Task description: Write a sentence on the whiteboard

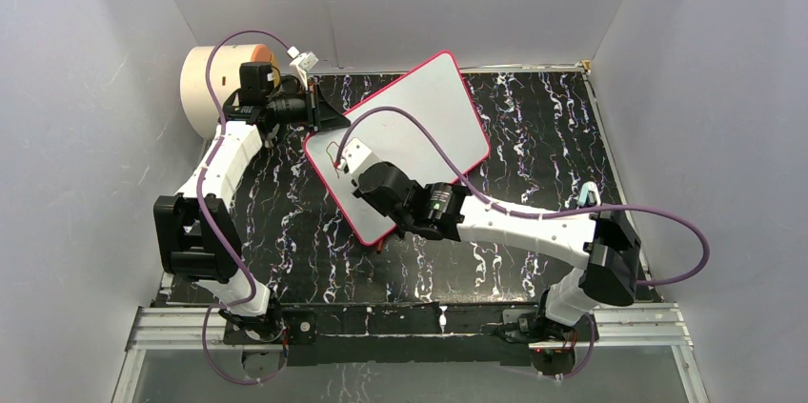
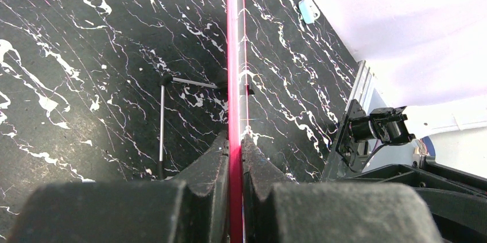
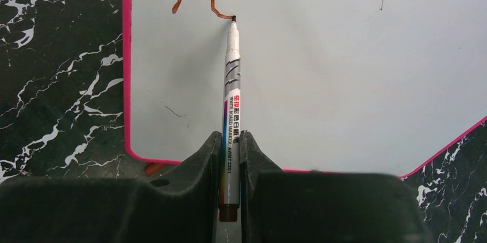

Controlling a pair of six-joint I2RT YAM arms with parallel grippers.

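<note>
The whiteboard is held askew above the table, its pink rim pinched by the left tool. The right tool grips a marker, whose tip touches the board. Of the sentence only few reddish strokes show, cut off above.

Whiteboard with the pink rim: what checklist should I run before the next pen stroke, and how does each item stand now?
1. Left gripper shut on the edge of the flat white whiteboard with the pink rim: ok.
2. Right gripper shut on the slim white whiteboard marker: ok.
3. Marker tip meets the board at the end of the reddish-brown strokes: ok, as far as the right wrist view shows.
4. Bare board to the right of the tip for more writing: ok.
5. Sentence finished: not ok, only a few strokes show.
6. Purple cable crossing above the board clears its surface: cannot tell.
</note>
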